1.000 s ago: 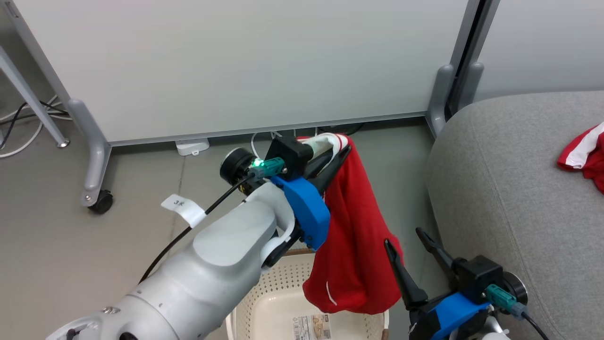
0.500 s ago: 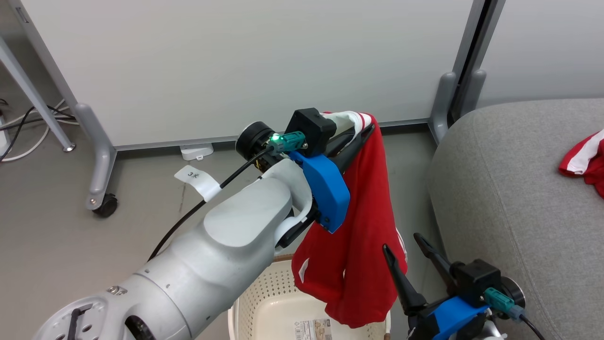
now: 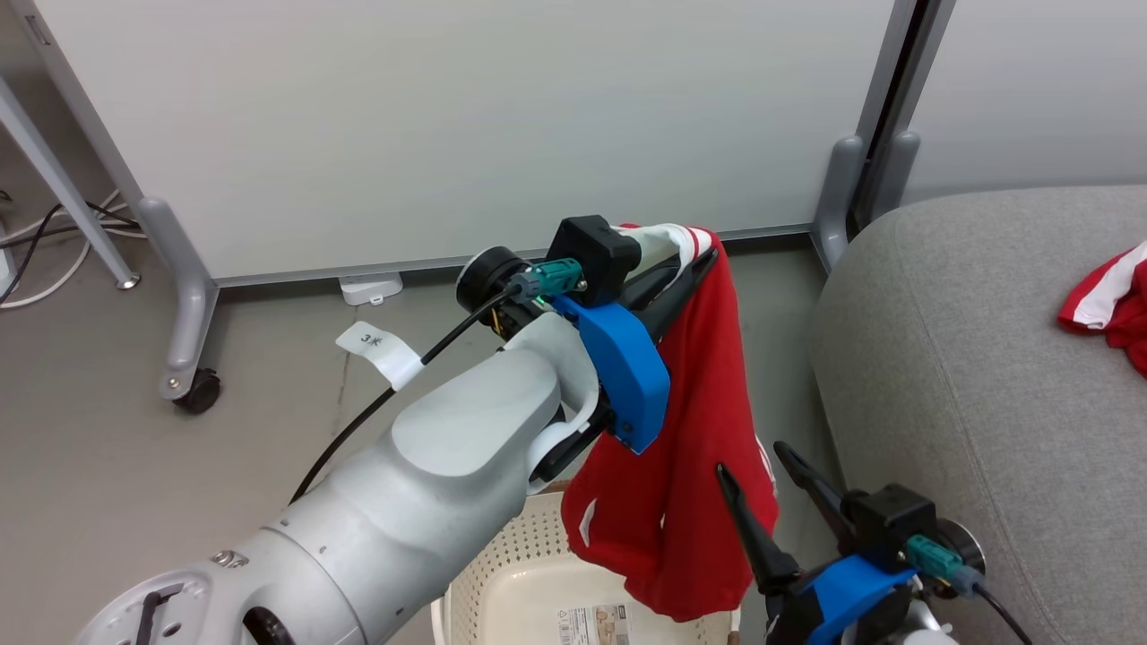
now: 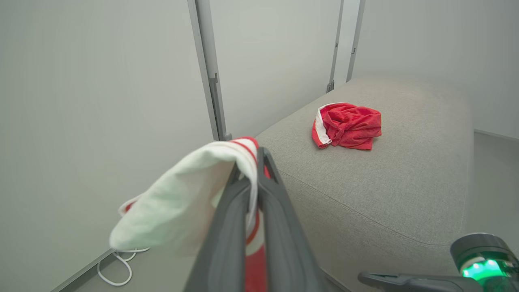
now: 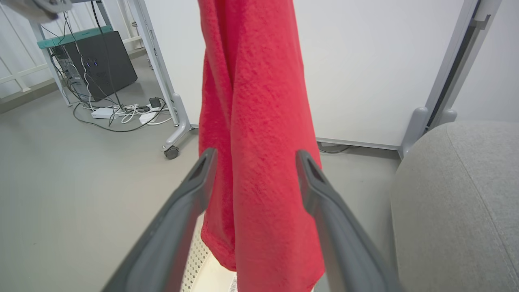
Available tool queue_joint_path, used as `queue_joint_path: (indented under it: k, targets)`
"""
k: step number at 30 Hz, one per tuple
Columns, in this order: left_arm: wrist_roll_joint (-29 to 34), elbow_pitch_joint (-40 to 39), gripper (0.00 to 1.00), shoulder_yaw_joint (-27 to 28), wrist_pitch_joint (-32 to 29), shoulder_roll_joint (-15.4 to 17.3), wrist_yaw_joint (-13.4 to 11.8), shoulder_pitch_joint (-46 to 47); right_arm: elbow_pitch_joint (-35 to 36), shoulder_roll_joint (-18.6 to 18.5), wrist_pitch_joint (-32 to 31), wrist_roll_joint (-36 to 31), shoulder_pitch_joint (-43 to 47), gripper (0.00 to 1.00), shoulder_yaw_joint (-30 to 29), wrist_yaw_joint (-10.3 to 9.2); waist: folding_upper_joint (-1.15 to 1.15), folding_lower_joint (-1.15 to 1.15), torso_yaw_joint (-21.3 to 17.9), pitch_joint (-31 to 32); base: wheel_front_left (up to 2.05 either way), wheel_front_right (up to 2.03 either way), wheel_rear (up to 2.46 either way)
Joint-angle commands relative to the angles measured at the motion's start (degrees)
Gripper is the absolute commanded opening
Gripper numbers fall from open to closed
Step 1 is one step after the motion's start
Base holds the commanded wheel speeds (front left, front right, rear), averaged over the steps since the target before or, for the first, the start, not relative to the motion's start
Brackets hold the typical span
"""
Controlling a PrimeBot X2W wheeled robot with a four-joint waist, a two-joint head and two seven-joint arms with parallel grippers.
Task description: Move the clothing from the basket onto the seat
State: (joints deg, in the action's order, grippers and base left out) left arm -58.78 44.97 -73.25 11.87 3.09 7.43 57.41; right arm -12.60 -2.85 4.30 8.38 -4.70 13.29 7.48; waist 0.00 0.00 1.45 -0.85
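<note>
My left gripper [image 3: 697,260] is shut on the white-trimmed edge of a red piece of clothing [image 3: 694,448], which hangs down over the cream perforated basket [image 3: 502,582]. The left wrist view has those fingers [image 4: 249,162] pinching the white trim [image 4: 182,202]. Low on the right, my right gripper [image 3: 748,457] stands open beside the cloth's lower edge. From the right wrist, the red clothing [image 5: 259,101] hangs just beyond the spread fingers [image 5: 256,154], above the basket [image 5: 194,259]. A second crumpled red garment [image 4: 346,125] lies on the grey seat [image 4: 385,194], also at the head view's right edge [image 3: 1111,305].
A white partition panel [image 3: 448,116] on grey wheeled feet [image 3: 184,340] stands behind the basket. Cables and a white power strip [image 3: 367,288] lie on the floor beneath it. A dark box [image 5: 107,61] with cables sits far left. The seat [image 3: 968,358] bulks up on the right.
My left gripper has carried the hanging clothing up and to the right, toward the seat, its lower edge still over the basket. The right gripper has stayed open and nearly still.
</note>
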Motion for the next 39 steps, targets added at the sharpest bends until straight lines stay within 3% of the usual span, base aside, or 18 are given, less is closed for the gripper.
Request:
queue_joint_path:
  k: [1, 13, 31, 32, 33, 34, 39]
  targets:
    - [-0.2, -0.1, 0.00, -0.1, 0.0, 0.0, 0.0, -0.3, -0.4, -0.1, -0.4, 0.1, -1.2, 1.00, -0.2, 0.03, 0.00, 0.00, 0.0, 0.0, 0.00, 0.00, 0.00]
    - [0.0, -0.9, 0.00, -0.2, 0.2, -0.1, 0.0, 0.6, -11.0, -0.1, -5.2, -0.9, -12.0, 1.00, 0.4, 0.03, 0.00, 0.00, -0.2, -0.5, 0.00, 0.00, 0.00]
    - [0.9, -4.2, 0.00, -0.2, -1.1, -0.2, 0.0, -1.0, -31.9, -0.1, -0.7, 5.1, -25.2, 1.00, 6.3, 0.03, 0.00, 0.00, 1.4, 0.2, 0.00, 0.00, 0.00]
    - [0.9, -4.3, 0.00, -0.2, -1.2, -0.2, 0.0, -1.1, -32.6, -0.1, -0.4, 5.7, -25.6, 0.85, 6.7, 0.03, 0.00, 0.00, 1.5, 0.3, 0.00, 0.00, 0.00]
    - [0.9, -4.4, 0.00, -0.2, -1.3, -0.2, 0.0, -1.2, -33.3, -0.1, 0.0, 6.3, -25.9, 0.37, 7.1, 0.03, 0.00, 0.00, 1.6, 0.4, 0.00, 0.00, 0.00]
    - [1.0, -4.4, 0.00, -0.2, -1.4, -0.2, 0.0, -1.2, -33.9, -0.1, 0.5, 6.7, -26.4, 0.00, 7.5, 0.03, 0.00, 0.00, 1.6, 0.4, 0.00, 0.00, 0.00]
    - [1.1, -3.9, 0.00, -0.2, -1.2, -0.2, 0.0, -1.2, -36.4, -0.1, 2.2, 8.6, -27.6, 0.00, 9.1, 0.03, 0.00, 0.00, 1.5, 0.7, 0.00, 0.00, 0.00]
